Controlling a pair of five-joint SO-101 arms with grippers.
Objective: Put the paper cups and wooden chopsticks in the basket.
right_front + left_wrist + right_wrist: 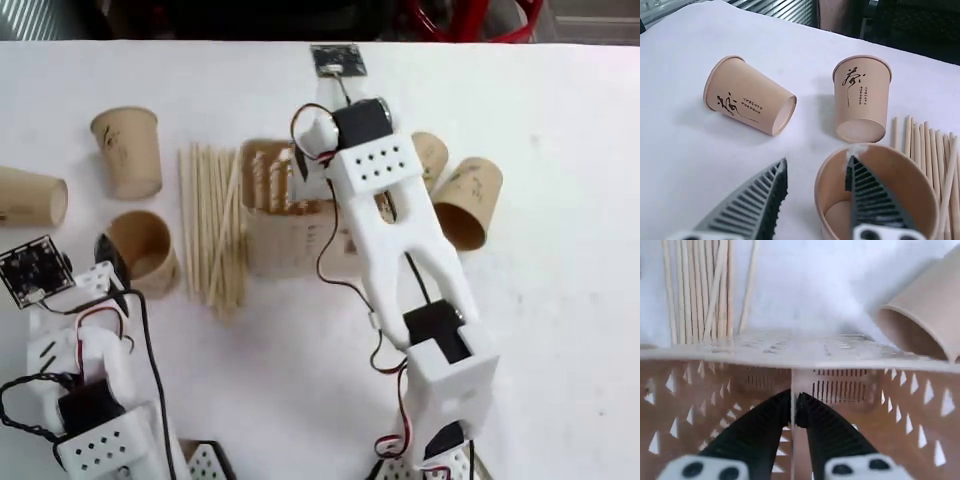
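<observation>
left jaws open astride cup (pixel 900 182) rim, right jaws closed on basket (pixel 705 405) divider, chopsticks (pixel 700 285) beyond

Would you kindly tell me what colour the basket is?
The basket is tan, perforated; clearest in the right wrist view.

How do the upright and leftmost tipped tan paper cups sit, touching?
Apart: high view shows bare white table between upright cup and leftmost tipped cup.
</observation>
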